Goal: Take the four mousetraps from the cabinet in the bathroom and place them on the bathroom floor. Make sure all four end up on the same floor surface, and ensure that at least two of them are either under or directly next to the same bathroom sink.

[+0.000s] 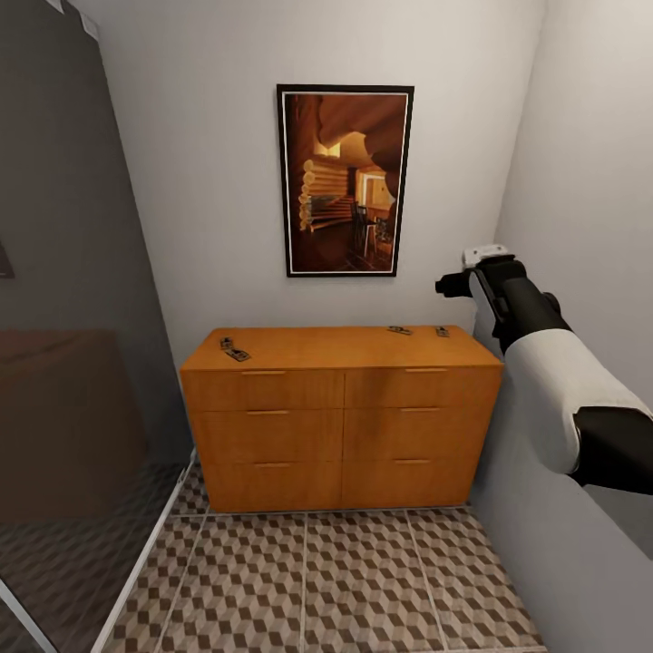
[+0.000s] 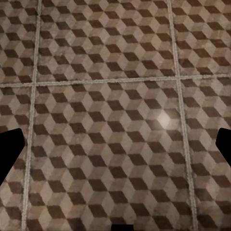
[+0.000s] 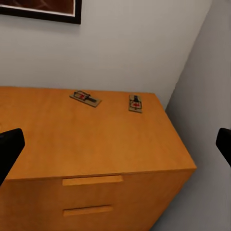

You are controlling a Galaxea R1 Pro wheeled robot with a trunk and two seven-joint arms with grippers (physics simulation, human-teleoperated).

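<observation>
The orange-brown cabinet point(image 1: 340, 413) stands against the back wall, all drawers shut. Two mousetraps point(image 1: 232, 348) lie close together on its top near the left end. Two more lie apart near the back right corner, one point(image 3: 85, 98) angled and one point(image 3: 135, 103) closer to the side wall. My right gripper point(image 1: 451, 285) is raised above and in front of the cabinet's right end, open and holding nothing, its fingertips point(image 3: 9, 149) wide apart. My left gripper point(image 2: 115, 149) is open over the cube-patterned bathroom floor point(image 2: 110, 106). The bathroom sink is out of view.
A framed picture point(image 1: 345, 180) hangs above the cabinet. A dark glass partition point(image 1: 63, 363) runs along the left. The right wall point(image 1: 589, 181) is close beside my right arm. Tiled floor point(image 1: 317, 580) stretches in front of the cabinet.
</observation>
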